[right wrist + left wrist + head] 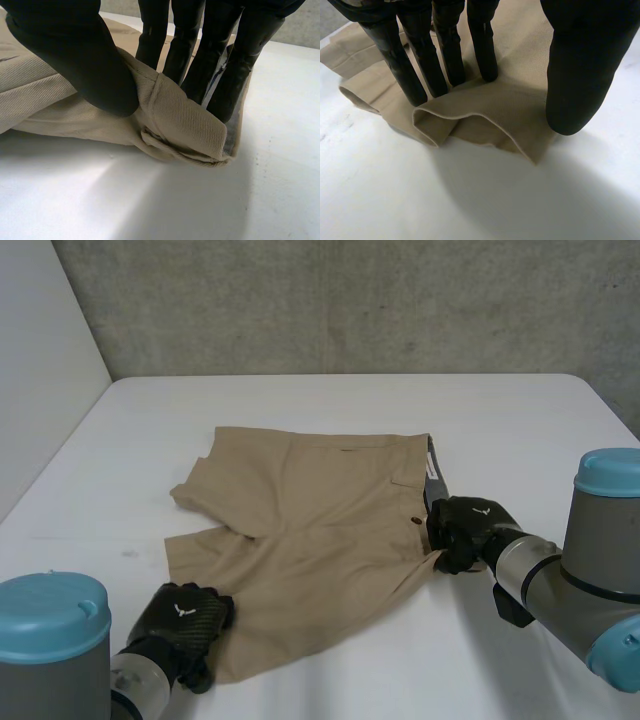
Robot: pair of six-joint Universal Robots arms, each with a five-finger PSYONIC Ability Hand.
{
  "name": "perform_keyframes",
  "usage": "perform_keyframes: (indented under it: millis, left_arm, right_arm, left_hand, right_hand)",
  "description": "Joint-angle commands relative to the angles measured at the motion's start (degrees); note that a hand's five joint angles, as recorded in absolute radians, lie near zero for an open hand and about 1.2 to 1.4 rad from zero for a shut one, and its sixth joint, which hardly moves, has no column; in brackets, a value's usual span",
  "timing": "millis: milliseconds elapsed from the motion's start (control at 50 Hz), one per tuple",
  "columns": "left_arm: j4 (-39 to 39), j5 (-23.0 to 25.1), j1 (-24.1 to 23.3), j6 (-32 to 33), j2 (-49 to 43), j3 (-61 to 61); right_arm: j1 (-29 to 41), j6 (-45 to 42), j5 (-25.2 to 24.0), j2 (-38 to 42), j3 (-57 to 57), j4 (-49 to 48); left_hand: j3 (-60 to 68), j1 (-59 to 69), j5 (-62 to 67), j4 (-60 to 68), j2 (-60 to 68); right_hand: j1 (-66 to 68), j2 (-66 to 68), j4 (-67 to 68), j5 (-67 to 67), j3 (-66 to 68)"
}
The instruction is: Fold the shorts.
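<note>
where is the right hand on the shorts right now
In the head view the right hand is at the robot's right side of the shorts, pinching their near waistband corner on the table.

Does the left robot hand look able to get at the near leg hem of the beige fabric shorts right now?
Probably yes: the left robot hand has straight fingers resting on that hem of the beige fabric shorts, and nothing lies between.

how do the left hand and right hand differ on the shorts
The left hand is at a leg hem corner of the shorts; the right hand is at the waistband end. The left hand's fingers rest straight on cloth, thumb apart; the right hand pinches folded waistband between thumb and fingers. Both are black, on the shorts.
</note>
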Motion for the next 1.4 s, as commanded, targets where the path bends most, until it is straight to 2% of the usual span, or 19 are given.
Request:
perform_keyframes:
  millis: [20,160,240,380,460,540,600,700,780,860,880,960,1060,1120,1220,1280,1400]
  left_arm:
    - [0.6,-0.8,0.0,0.3,-1.9,0.9]
    - [1.0,-0.8,0.1,0.4,-1.9,1.0]
    - [2.3,-0.8,0.3,0.4,-1.9,1.0]
    - [5.1,-0.7,0.5,0.3,-1.9,0.4]
    - [5.0,-0.4,0.3,0.3,-1.5,0.3]
    - [3.9,-0.1,0.3,0.4,0.5,0.7]
    - [0.4,-0.1,0.3,0.4,4.2,0.8]
    - [-8.4,0.4,0.0,0.3,10.3,1.7]
    - [-17.3,3.1,0.0,0.2,14.7,2.1]
    - [-27.4,9.3,0.3,0.1,18.2,2.5]
    - [-31.1,12.5,0.3,-0.1,18.9,2.9]
    - [-37.0,18.3,1.7,0.3,19.2,4.1]
    - [-32.4,19.1,6.4,0.5,18.1,7.1]
    - [-26.2,19.0,7.4,0.6,14.2,10.0]
    - [-17.3,18.1,7.5,0.4,3.8,18.3]
    - [-14.0,15.8,7.4,0.4,-3.4,25.7]
    - [-10.7,7.0,7.2,0.6,-18.1,42.1]
  right_arm:
    - [0.0,-0.1,0.1,0.0,-0.3,-0.1]
    - [0.0,-0.2,0.4,0.1,-0.6,-0.3]
    - [0.0,-0.3,0.4,0.1,-0.7,-0.4]
    - [0.0,-1.9,0.5,0.1,-0.9,-0.3]
    - [0.0,-4.6,0.4,-0.1,-1.4,0.4]
    - [0.0,-11.4,0.0,-0.5,-1.2,2.3]
    - [0.0,-17.2,0.0,-2.3,-0.9,5.0]
    - [-0.4,-33.1,0.1,-7.4,0.8,14.7]
    - [-2.9,-42.3,0.5,-11.2,3.8,20.8]
    - [-7.2,-52.9,0.4,-15.5,7.7,27.4]
    - [-8.3,-54.8,0.4,-16.2,8.3,28.7]
    - [-12.1,-60.7,-0.8,-18.0,9.5,33.9]
    - [-13.3,-59.2,-3.3,-17.9,7.4,32.6]
    - [-13.1,-53.9,-3.7,-16.7,4.9,29.2]
    - [-10.7,-42.9,-3.4,-9.0,-2.5,21.4]
    - [-7.5,-38.9,-2.6,-5.7,-7.5,17.9]
    - [-3.3,-34.3,1.3,2.3,-16.6,9.8]
  left_hand:
    - [2.4,2.3,3.2,2.9,2.7]
    - [3.9,3.8,4.7,4.4,4.2]
    - [10.8,10.7,11.6,11.3,11.1]
    - [48.2,48.1,49.0,48.8,48.6]
    - [48.3,48.2,49.1,48.8,48.6]
    - [48.3,48.2,49.1,48.8,48.6]
    - [48.3,48.2,49.1,48.8,48.6]
    - [48.3,48.2,49.1,48.8,48.6]
    - [48.3,48.2,49.1,48.8,48.6]
    - [48.3,48.2,49.1,48.8,48.6]
    - [48.3,48.2,49.1,48.8,48.6]
    - [48.3,48.2,49.1,48.8,48.6]
    - [48.3,48.2,49.1,48.8,48.6]
    - [48.3,48.2,49.1,48.8,48.6]
    - [48.3,48.2,49.1,48.8,48.6]
    - [48.3,48.2,49.1,48.8,48.6]
    - [48.3,48.2,49.1,48.8,48.6]
  right_hand:
    - [23.7,12.5,11.7,14.3,11.2]
    - [23.7,12.5,11.7,14.3,11.2]
    - [23.7,12.5,11.7,14.3,11.2]
    - [23.7,12.5,11.7,14.3,11.2]
    - [23.7,12.5,11.7,14.3,11.2]
    - [23.7,12.5,11.7,14.3,11.2]
    - [23.7,12.5,11.7,14.3,11.2]
    - [23.7,12.5,11.7,14.3,11.2]
    - [23.7,12.5,11.7,14.3,11.2]
    - [23.7,12.5,11.7,14.3,11.2]
    - [23.7,12.5,11.7,14.3,11.2]
    - [23.7,12.5,11.7,14.3,11.2]
    - [23.7,12.5,11.7,14.3,11.2]
    - [23.7,12.5,11.7,14.3,11.2]
    - [23.7,12.5,11.7,14.3,11.2]
    - [23.7,12.5,11.7,14.3,11.2]
    - [23.7,12.5,11.7,14.3,11.2]
